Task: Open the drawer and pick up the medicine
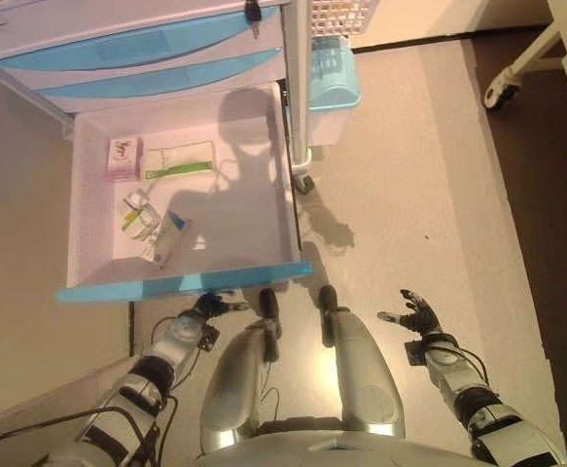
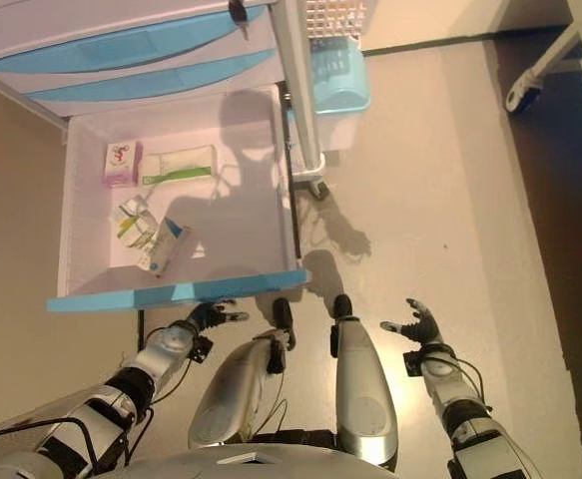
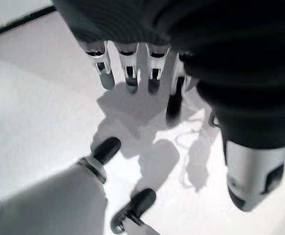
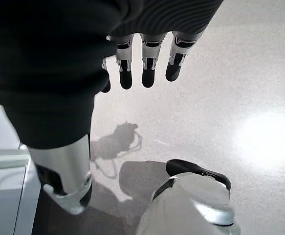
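Note:
The white drawer [image 1: 273, 195] with a blue front [image 1: 186, 283] stands pulled out of the cart. Inside lie a pink box [image 1: 124, 159], a white and green box [image 1: 179, 160], a small green and white packet [image 1: 138, 215] and a blue and white box [image 1: 167, 237]. My left hand [image 1: 212, 306] hangs just below the drawer's blue front, fingers relaxed and holding nothing; it also shows in the left wrist view [image 3: 132, 73]. My right hand [image 1: 414, 314] is open over the floor to the right, and its fingers [image 4: 147, 68] hang straight in the right wrist view.
Two shut blue-fronted drawers [image 1: 137, 58] sit above the open one. A light blue bin [image 1: 332, 78] hangs on the cart's right side under a white wire basket [image 1: 341, 15]. A cart wheel [image 1: 305, 183] stands by the drawer's right wall. A white frame leg with a caster [image 1: 502, 92] stands far right.

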{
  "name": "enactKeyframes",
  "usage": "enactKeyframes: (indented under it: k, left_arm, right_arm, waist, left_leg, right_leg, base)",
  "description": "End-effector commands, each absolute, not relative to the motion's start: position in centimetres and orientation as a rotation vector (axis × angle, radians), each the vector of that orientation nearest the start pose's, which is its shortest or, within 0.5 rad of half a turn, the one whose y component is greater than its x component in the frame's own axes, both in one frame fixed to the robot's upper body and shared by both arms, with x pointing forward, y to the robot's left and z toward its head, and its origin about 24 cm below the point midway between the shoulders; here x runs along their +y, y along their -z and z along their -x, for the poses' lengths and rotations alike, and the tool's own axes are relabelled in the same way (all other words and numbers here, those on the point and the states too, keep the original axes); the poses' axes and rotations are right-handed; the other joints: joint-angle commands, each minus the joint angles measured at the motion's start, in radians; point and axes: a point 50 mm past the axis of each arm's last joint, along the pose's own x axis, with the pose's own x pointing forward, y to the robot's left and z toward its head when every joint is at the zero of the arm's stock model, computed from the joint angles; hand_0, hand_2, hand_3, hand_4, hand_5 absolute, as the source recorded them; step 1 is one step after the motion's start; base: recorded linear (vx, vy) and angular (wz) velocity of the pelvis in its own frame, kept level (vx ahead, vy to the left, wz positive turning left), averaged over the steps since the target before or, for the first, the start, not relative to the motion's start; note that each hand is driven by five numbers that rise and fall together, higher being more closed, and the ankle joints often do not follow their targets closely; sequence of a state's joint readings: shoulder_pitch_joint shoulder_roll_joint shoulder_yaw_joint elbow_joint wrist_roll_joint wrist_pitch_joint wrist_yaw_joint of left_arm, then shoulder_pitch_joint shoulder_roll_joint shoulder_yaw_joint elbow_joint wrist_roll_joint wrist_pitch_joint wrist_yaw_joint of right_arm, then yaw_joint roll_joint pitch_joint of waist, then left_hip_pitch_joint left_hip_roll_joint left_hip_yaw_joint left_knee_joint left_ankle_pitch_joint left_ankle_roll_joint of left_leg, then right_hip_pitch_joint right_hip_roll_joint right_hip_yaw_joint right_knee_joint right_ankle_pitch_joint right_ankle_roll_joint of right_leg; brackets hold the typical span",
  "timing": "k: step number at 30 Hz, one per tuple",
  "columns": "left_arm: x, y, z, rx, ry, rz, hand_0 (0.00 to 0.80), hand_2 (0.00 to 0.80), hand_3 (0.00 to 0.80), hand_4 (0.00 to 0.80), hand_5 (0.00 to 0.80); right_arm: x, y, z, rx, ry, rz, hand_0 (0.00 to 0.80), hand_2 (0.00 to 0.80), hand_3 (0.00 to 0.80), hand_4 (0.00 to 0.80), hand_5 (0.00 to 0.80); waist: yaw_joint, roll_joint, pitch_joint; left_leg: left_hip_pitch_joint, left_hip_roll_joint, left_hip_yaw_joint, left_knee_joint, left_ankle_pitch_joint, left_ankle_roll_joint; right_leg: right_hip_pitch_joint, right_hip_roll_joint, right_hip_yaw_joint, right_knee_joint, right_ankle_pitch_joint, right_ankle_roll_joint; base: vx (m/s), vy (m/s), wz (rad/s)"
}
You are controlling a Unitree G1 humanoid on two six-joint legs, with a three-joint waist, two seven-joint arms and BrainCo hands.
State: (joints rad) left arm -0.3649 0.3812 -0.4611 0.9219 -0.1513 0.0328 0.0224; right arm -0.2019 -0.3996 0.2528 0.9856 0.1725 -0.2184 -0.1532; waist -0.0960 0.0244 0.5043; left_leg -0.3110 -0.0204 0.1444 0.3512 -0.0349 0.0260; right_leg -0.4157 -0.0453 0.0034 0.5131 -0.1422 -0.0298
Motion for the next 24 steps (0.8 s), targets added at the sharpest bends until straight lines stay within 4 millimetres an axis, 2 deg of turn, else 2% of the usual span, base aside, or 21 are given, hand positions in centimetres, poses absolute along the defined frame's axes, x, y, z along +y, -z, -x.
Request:
enactKeyframes:
  k: [1,4,5,6,7,8,9,10,12,13,14,15,16,18,22,24]
  left_arm:
    - [24.9,2.1,-30.0,0.532,0.001,-0.468,0.0,0.0,0.0,0.0,0.0]
    - [28.8,-2.0,-32.1,0.505,-0.104,-0.48,0.0,0.0,0.0,0.0,0.0]
    - [29.3,-2.5,-32.4,0.503,-0.115,-0.491,0.0,0.0,0.0,0.0,0.0]
    - [30.9,-4.0,-32.8,0.512,-0.173,-0.485,0.0,0.0,0.0,0.0,0.0]
    - [32.7,-5.7,-33.2,0.519,-0.232,-0.517,0.0,0.0,0.0,0.0,0.0]
    - [33.0,-6.1,-33.3,0.52,-0.251,-0.522,0.0,0.0,0.0,0.0,0.0]
    - [35.0,-7.7,-33.2,0.524,-0.342,-0.516,0.0,0.0,0.0,0.0,0.0]
    - [36.1,-8.8,-33.1,0.505,-0.418,-0.513,0.0,0.0,0.0,0.0,0.0]
    - [39.8,-14.5,-32.7,0.311,-0.762,-0.474,0.0,0.0,0.0,0.0,0.0]
    - [40.6,-16.2,-32.5,0.247,-0.86,-0.459,0.0,0.0,0.0,0.0,0.0]
    - [41.0,-17.5,-32.4,0.198,-0.92,-0.453,0.0,0.0,0.0,0.0,0.0]
    - [41.0,-17.5,-32.4,0.197,-0.92,-0.453,0.0,0.0,0.0,0.0,0.0]
    - [40.1,-18.9,-33.2,0.11,-1.0,-0.411,0.0,0.0,0.0,0.0,0.0]
    - [39.2,-18.8,-33.8,0.092,-0.991,-0.413,0.0,0.0,0.0,0.0,0.0]
    - [38.3,-19.5,-34.8,0.061,-0.892,-0.385,0.0,0.0,0.0,0.0,0.0]
    - [36.7,-18.6,-35.8,0.052,-0.725,-0.361,0.0,0.0,0.0,0.0,0.0]
  right_arm:
    - [-27.3,7.4,-21.1,0.535,0.123,0.444,0.0,0.0,0.0,0.0,0.0]
    - [-28.0,6.7,-21.0,0.511,0.119,0.461,0.0,0.0,0.0,0.0,0.0]
    - [-28.0,6.7,-21.0,0.511,0.122,0.462,0.0,0.0,0.0,0.0,0.0]
    - [-28.3,6.5,-20.9,0.511,0.118,0.475,0.0,0.0,0.0,0.0,0.0]
    - [-28.6,6.4,-20.8,0.511,0.115,0.494,0.0,0.0,0.0,0.0,0.0]
    - [-28.7,6.3,-20.9,0.509,0.118,0.496,0.0,0.0,0.0,0.0,0.0]
    - [-29.0,6.1,-20.9,0.501,0.106,0.518,0.0,0.0,0.0,0.0,0.0]
    - [-29.1,5.9,-20.9,0.498,0.103,0.53,0.0,0.0,0.0,0.0,0.0]
    - [-29.4,5.7,-20.9,0.485,0.091,0.544,0.0,0.0,0.0,0.0,0.0]
    - [-29.4,5.7,-20.8,0.481,0.088,0.545,0.0,0.0,0.0,0.0,0.0]
    - [-29.3,5.8,-20.8,0.479,0.084,0.546,0.0,0.0,0.0,0.0,0.0]
    - [-29.3,5.8,-20.8,0.479,0.085,0.545,0.0,0.0,0.0,0.0,0.0]
    - [-28.6,6.3,-20.6,0.473,0.066,0.538,0.0,0.0,0.0,0.0,0.0]
    - [-28.0,6.5,-20.8,0.472,0.051,0.541,0.0,0.0,0.0,0.0,0.0]
    - [-27.7,6.5,-21.2,0.474,0.037,0.551,0.0,0.0,0.0,0.0,0.0]
    - [-27.2,6.5,-21.4,0.471,0.032,0.553,0.0,0.0,0.0,0.0,0.0]
  waist:
    - [-0.051,-0.014,-0.039]
    - [-0.097,-0.022,-0.038]
    - [-0.104,-0.024,-0.038]
    - [-0.124,-0.026,-0.039]
    - [-0.144,-0.026,-0.038]
    - [-0.148,-0.027,-0.038]
    - [-0.167,-0.032,-0.039]
    - [-0.178,-0.035,-0.039]
    - [-0.206,-0.043,-0.041]
    - [-0.213,-0.047,-0.041]
    - [-0.218,-0.05,-0.042]
    - [-0.218,-0.051,-0.041]
    - [-0.226,-0.062,-0.042]
    - [-0.218,-0.065,-0.041]
    - [-0.21,-0.065,-0.041]
    - [-0.197,-0.062,-0.041]
  left_leg:
    - [-0.071,-0.028,-0.018,0.171,-0.146,0.047]
    - [-0.101,-0.022,0.014,0.213,-0.17,0.061]
    - [-0.105,-0.021,0.018,0.22,-0.175,0.063]
    - [-0.117,-0.017,0.031,0.235,-0.182,0.067]
    - [-0.116,-0.014,0.034,0.26,-0.222,0.066]
    - [-0.12,-0.013,0.037,0.264,-0.225,0.068]
    - [-0.132,-0.008,0.049,0.277,-0.23,0.07]
    - [-0.138,-0.006,0.055,0.283,-0.234,0.071]
    - [-0.157,0.001,0.069,0.298,-0.245,0.076]
    - [-0.164,0.003,0.071,0.304,-0.249,0.078]
    - [-0.17,0.004,0.073,0.309,-0.254,0.08]
    - [-0.17,0.004,0.074,0.31,-0.254,0.08]
    - [-0.187,0.005,0.082,0.313,-0.261,0.077]
    - [-0.186,0.004,0.085,0.297,-0.256,0.076]
    - [-0.171,-0.003,0.081,0.268,-0.25,0.077]
    - [-0.158,-0.01,0.076,0.241,-0.24,0.074]
  right_leg:
    - [-0.02,-0.003,-0.011,0.043,-0.005,-0.004]
    - [-0.068,0.009,0.036,0.044,0.013,0.001]
    - [-0.073,0.01,0.042,0.043,0.016,0.002]
    - [-0.091,0.018,0.059,0.043,0.022,0.003]
    - [-0.099,0.026,0.076,0.055,0.002,0.011]
    - [-0.104,0.028,0.08,0.053,0.004,0.011]
    - [-0.122,0.034,0.094,0.05,0.017,0.016]
    - [-0.132,0.038,0.102,0.048,0.023,0.018]
    - [-0.164,0.056,0.13,0.047,0.035,0.023]
    - [-0.172,0.062,0.138,0.05,0.036,0.025]
    - [-0.179,0.066,0.142,0.053,0.037,0.026]
    - [-0.179,0.067,0.142,0.053,0.037,0.026]
    - [-0.198,0.081,0.155,0.044,0.05,0.033]
    - [-0.205,0.089,0.155,0.035,0.057,0.038]
    - [-0.204,0.094,0.153,0.02,0.063,0.045]
    - [-0.196,0.093,0.146,0.002,0.073,0.052]
  base:
    - [0.089,0.153,-0.37]
    - [0.087,0.178,-0.26]
    - [0.089,0.19,-0.26]
    - [0.165,0.225,-0.24]
    - [0.162,0.222,-0.27]
    - [0.17,0.238,-0.32]
    - [0.084,0.194,-0.43]
    - [0.103,0.263,-0.43]
    - [0.065,0.195,-0.39]
    - [0.023,0.093,-0.36]
    - [0.008,0.04,-0.33]
    - [-0.013,0.077,-0.26]
    - [-0.017,0.076,-0.18]
    - [-0.015,0.053,-0.12]
    - [-0.001,-0.01,-0.02]
    - [-0.021,-0.075,0.0]
